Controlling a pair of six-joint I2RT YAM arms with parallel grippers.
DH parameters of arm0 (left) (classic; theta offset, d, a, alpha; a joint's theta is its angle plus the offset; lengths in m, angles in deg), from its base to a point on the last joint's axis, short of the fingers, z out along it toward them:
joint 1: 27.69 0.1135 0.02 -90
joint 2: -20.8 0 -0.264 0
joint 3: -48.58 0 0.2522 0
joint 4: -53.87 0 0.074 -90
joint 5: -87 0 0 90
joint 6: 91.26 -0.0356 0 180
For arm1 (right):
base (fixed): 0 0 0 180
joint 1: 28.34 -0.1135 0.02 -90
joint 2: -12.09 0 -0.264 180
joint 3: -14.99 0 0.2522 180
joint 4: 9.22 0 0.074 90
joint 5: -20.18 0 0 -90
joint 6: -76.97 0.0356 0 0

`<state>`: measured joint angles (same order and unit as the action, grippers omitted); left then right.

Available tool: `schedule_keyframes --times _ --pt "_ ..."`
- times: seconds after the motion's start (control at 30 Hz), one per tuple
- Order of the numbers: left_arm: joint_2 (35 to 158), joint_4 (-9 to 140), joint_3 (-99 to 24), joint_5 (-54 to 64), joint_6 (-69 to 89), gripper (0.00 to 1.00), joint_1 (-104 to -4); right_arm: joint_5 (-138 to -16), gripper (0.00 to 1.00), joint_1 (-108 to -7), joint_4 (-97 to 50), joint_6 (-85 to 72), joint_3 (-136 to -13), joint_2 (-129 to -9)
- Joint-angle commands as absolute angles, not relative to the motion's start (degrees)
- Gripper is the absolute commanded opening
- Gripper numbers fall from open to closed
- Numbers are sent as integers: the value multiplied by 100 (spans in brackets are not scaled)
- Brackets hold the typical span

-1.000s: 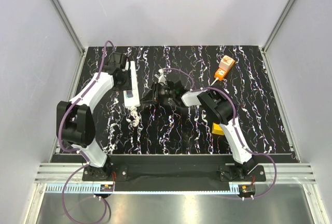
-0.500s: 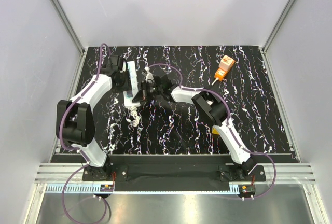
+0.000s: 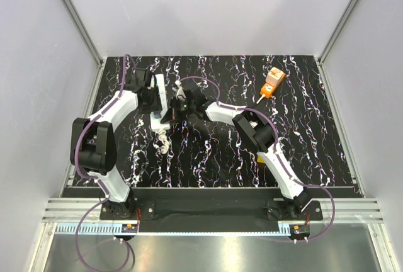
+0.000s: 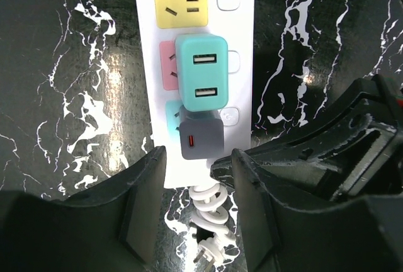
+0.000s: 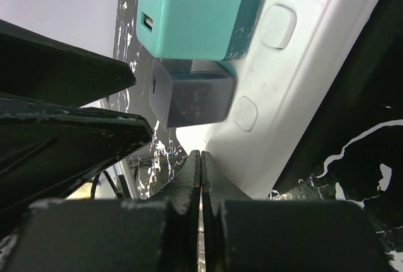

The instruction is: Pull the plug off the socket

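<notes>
The white socket strip (image 4: 242, 45) lies at the table's far left (image 3: 160, 89). A teal plug (image 4: 201, 73) with two USB ports sits in its pink outlet, and a grey plug (image 4: 201, 140) sits in the teal outlet below it. Both also show in the right wrist view, teal (image 5: 195, 11) and grey (image 5: 192, 99). My left gripper (image 4: 198, 190) is open and empty, its fingers on either side of the strip's near end just below the grey plug. My right gripper (image 5: 200, 155) is shut on nothing, its tips against the strip's near end, beside the grey plug.
The strip's coiled white cord (image 4: 211, 206) and its own loose plug (image 4: 204, 256) lie between my left fingers. An orange box (image 3: 272, 83) lies at the far right. Grey walls close in the black marbled table (image 3: 315, 133) on three sides.
My right gripper has moved slightly left to the near end of the strip. My left gripper has shifted slightly over the strip.
</notes>
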<state>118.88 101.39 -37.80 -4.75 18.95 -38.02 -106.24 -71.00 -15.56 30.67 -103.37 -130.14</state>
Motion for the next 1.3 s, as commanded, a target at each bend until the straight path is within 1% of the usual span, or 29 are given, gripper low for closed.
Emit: schedule_keyframes --times 0.0,0.2,0.63,0.7,0.77,0.8,0.83,0.87,1.27 --pt "11924 9918 -3761 -598 1940 49 -3833 -10374 0 -7141 -1867 2977 -10477 -13161" --pt "12038 9927 -3796 -739 1808 46 -3859 -10401 0 -7150 -1876 2995 -10503 -13178" --pt "12275 9804 -3804 -651 1808 45 -3868 -10383 0 -7150 -1973 2995 -10574 -13231" --pt "12311 9786 -3804 -616 1825 41 -3868 -10357 0 -7150 -2034 3003 -10600 -13248" --pt "12293 9760 -3805 -598 1834 33 -3877 -10287 0 -7141 -2156 3003 -10661 -13266" --pt "12276 9751 -3796 -598 1852 22 -3894 -10226 0 -7150 -2227 3012 -10705 -13310" --pt "12241 9751 -3787 -598 1860 15 -3903 -10190 0 -7150 -2262 3012 -10740 -13328" --pt "12188 9742 -3778 -598 1860 0 -3912 -10164 0 -7141 -2506 3021 -10836 -13371" --pt "11687 9822 -3716 -721 1887 0 -3982 -9865 0 -7141 -3483 3083 -11478 -13714"
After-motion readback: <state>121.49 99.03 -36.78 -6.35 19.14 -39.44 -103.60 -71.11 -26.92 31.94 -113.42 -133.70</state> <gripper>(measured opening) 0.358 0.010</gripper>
